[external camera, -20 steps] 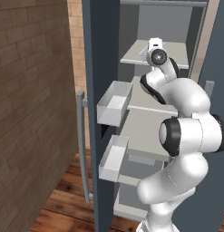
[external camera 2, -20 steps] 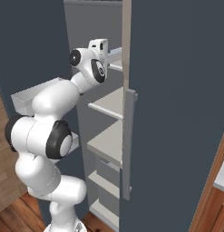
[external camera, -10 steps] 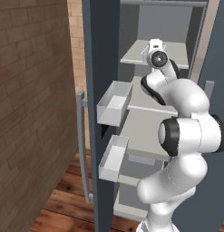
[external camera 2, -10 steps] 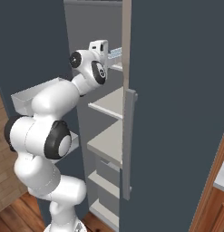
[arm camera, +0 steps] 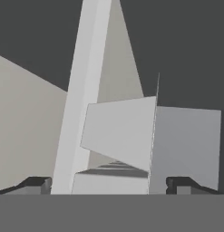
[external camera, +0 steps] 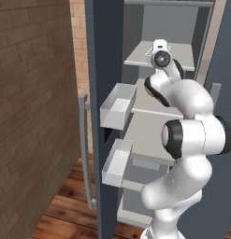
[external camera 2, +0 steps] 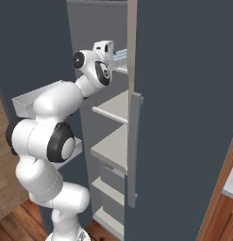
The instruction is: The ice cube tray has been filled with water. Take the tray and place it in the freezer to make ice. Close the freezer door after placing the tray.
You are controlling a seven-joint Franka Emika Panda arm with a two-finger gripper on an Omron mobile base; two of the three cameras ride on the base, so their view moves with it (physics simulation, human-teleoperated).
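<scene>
Resting on an upper shelf (external camera 2: pixel 119 69) of the freezer (external camera 2: pixel 184 94), the ice cube tray (external camera 2: pixel 119 55) shows as a sliver of pale blue cells just past my wrist — flat on the shelf, I judge, so the water stays level while it sets. My pincer (arm camera: pixel 111 183) stands wide, both tips parted and nothing between them; the tray's near end sits just ahead of them in the hand view. My arm reaches in over the middle shelves, between the cabinet and the freezer door (external camera: pixel 104 116). That door hangs swung out to my left, its two bins (external camera: pixel 118 106) facing the shelves and its bar handle (external camera: pixel 85 149) facing the brick wall (external camera: pixel 28 116) — not yet shut.
</scene>
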